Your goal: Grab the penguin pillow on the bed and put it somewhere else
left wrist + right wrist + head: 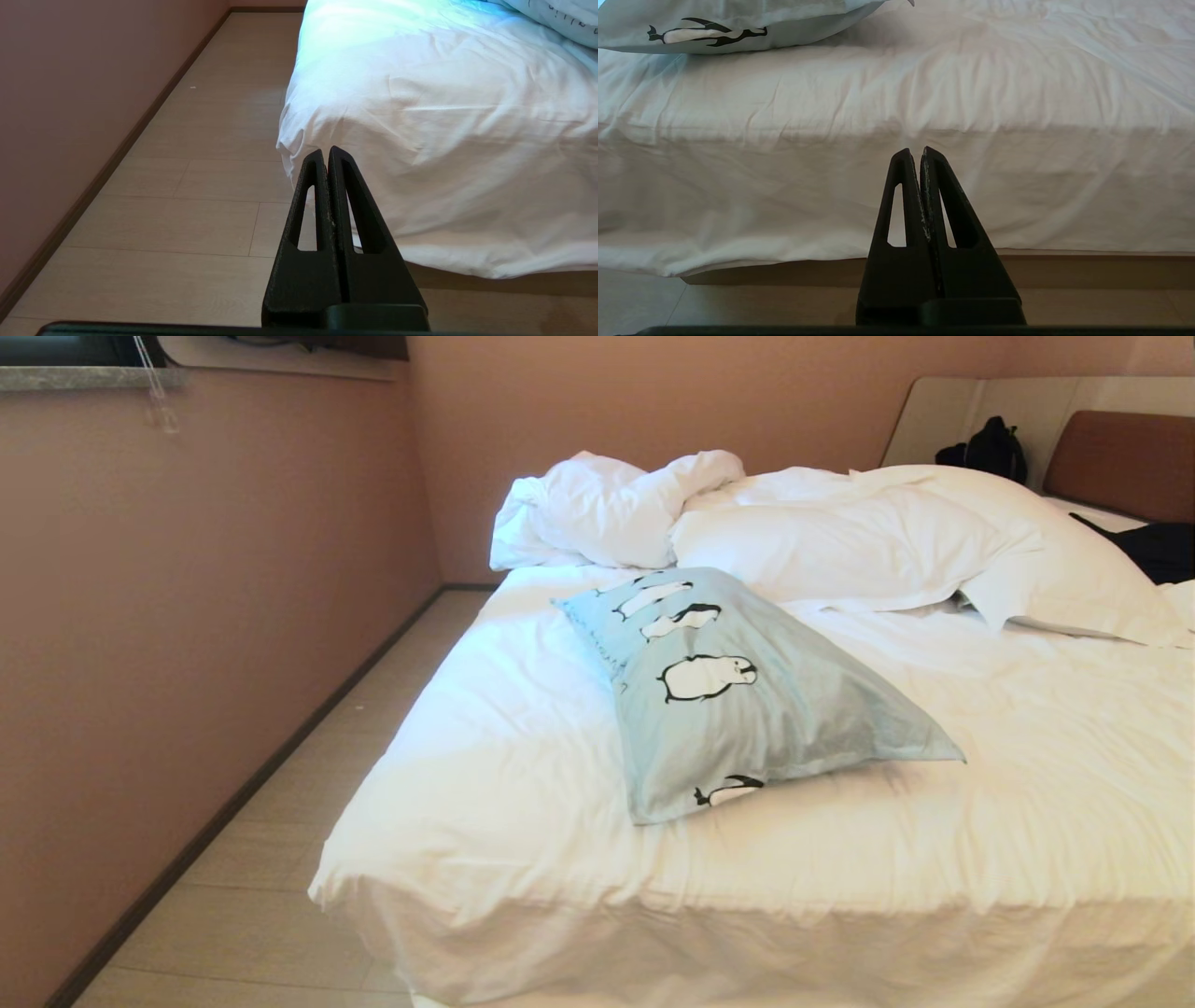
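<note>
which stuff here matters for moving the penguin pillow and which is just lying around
Part of the job: penguin pillow, bed, left gripper and right gripper, both shut and low by the bed's edge.

Just lying about: white duvet, white pillow, black bag.

Soft matt cloth penguin pillow (738, 709), wrinkled white cotton-like sheets on the bed (523, 784), matt black plastic claws (920, 151), pale wood-look floor (187, 196), smooth matt wall (187, 569)

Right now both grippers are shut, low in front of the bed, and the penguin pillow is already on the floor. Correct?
Not quite. The penguin pillow lies on the bed, near its foot, not on the floor; the head view shows it. The rest holds: the left gripper and right gripper are shut, low before the bed.
</note>
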Controlling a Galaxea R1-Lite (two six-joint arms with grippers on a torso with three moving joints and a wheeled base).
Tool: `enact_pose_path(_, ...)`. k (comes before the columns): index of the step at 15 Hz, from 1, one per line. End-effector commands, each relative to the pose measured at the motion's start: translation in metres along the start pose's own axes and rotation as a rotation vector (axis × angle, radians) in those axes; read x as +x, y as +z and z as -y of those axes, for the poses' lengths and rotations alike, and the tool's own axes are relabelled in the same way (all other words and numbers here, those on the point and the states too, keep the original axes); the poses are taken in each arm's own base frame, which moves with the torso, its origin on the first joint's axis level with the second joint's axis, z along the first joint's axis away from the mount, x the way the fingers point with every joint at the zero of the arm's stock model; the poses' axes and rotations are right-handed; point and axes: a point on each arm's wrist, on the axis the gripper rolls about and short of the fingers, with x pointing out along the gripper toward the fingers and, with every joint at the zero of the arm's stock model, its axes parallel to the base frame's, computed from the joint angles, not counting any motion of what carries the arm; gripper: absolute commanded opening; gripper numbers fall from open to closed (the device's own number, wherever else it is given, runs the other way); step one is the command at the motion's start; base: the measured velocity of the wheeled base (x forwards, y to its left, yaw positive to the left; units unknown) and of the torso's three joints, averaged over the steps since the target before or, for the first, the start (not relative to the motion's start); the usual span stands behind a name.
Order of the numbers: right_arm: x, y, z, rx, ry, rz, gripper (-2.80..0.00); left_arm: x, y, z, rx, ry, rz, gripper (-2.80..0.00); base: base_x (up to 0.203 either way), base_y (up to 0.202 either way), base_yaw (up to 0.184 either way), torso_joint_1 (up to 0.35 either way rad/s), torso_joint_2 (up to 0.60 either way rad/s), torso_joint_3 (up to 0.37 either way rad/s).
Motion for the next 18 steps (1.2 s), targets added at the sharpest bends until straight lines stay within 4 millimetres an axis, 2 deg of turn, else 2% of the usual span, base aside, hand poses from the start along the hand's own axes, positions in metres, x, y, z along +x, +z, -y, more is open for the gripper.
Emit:
enact_pose_path(1,0.0001,-0.0002,0.0,0.001,0.0,-0.001,-2.8,0.0001,-0.0004,0.0,0.0,0.0,-0.001,-2.8,0.0,0.0,0.0,0.0,0.0,0.0)
enact_pose_path(18,0.0,-0.0002,0.0,0.002,0.0,-0.001,-2.8,0.0001,-0.0004,0.0,0.0,0.0,-0.001,-2.8,0.0,0.0,0.0,0.0,0.0,0.0)
